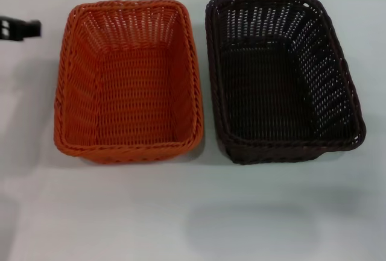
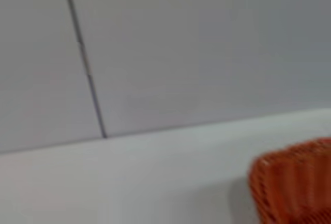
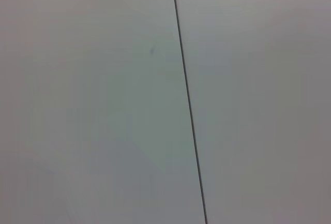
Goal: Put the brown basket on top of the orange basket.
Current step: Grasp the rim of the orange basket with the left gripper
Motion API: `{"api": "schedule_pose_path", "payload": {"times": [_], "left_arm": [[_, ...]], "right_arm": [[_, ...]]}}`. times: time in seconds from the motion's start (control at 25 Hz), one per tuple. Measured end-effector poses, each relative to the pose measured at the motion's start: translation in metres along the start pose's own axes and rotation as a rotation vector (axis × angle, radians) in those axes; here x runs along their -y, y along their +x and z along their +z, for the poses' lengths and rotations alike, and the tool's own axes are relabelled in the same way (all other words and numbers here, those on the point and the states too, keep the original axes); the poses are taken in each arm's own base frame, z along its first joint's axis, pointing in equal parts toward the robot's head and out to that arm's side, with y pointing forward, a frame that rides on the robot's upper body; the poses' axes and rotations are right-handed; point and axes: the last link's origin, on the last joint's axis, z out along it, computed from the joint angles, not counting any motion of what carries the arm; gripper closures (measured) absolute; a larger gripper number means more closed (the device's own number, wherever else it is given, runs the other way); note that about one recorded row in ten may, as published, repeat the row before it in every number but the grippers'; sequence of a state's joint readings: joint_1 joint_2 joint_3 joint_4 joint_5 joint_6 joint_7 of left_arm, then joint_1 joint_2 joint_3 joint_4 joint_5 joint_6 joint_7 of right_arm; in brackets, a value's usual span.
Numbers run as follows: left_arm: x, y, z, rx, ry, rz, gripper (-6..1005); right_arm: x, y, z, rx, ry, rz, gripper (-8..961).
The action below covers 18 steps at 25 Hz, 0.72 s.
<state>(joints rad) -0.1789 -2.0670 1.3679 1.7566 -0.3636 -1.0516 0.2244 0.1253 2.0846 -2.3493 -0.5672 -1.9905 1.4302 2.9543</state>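
The orange basket (image 1: pixel 128 80) stands empty on the white table, left of centre in the head view. The brown basket (image 1: pixel 280 77) stands empty right beside it on its right, their rims nearly touching. My left gripper (image 1: pixel 19 29) shows as a dark tip at the far left edge, level with the orange basket's far end and apart from it. A corner of the orange basket also shows in the left wrist view (image 2: pixel 297 182). My right gripper is out of view; the right wrist view shows only wall.
The white table (image 1: pixel 193 213) stretches in front of both baskets. A pale wall with a dark vertical seam (image 3: pixel 187 100) stands behind the table.
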Motion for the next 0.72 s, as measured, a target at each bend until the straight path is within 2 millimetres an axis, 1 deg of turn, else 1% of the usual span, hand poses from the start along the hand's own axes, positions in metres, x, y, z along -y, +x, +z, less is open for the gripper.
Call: {"api": "schedule_pose_path", "payload": {"times": [0.04,0.08,0.12,0.16,0.24,0.36,0.44,0.56,0.72], "left_arm": [[-0.008,-0.003,0.001,0.024,-0.028,0.006,214],[-0.008,-0.003,0.001,0.024,-0.028,0.006,214],[-0.018,-0.005,0.002,0.049,-0.06,0.008,214],[-0.018,-0.005,0.002,0.049,-0.06,0.008,214],[-0.026,-0.011,0.005,0.08,-0.093,0.008,215],[-0.03,-0.015,0.008,0.098,-0.104,0.01,215],[-0.031,-0.022,0.015,0.131,-0.112,0.004,215],[-0.031,-0.025,0.017,0.143,-0.113,0.001,215],[-0.033,-0.035,0.03,0.19,-0.122,-0.007,214]], "right_arm": [[0.001,0.0,-0.001,-0.002,0.003,-0.002,120],[0.001,0.0,-0.001,-0.002,0.003,-0.002,120],[0.003,0.0,-0.002,-0.002,0.007,-0.007,120],[0.003,0.0,-0.002,-0.002,0.007,-0.007,120],[0.004,0.001,-0.003,-0.002,0.007,-0.01,120],[0.004,0.001,-0.003,-0.003,0.007,-0.011,120],[0.004,0.001,-0.004,-0.003,0.007,-0.011,120],[0.004,0.001,-0.004,-0.003,0.007,-0.011,120],[0.004,0.001,-0.004,-0.004,0.009,-0.012,120]]}}
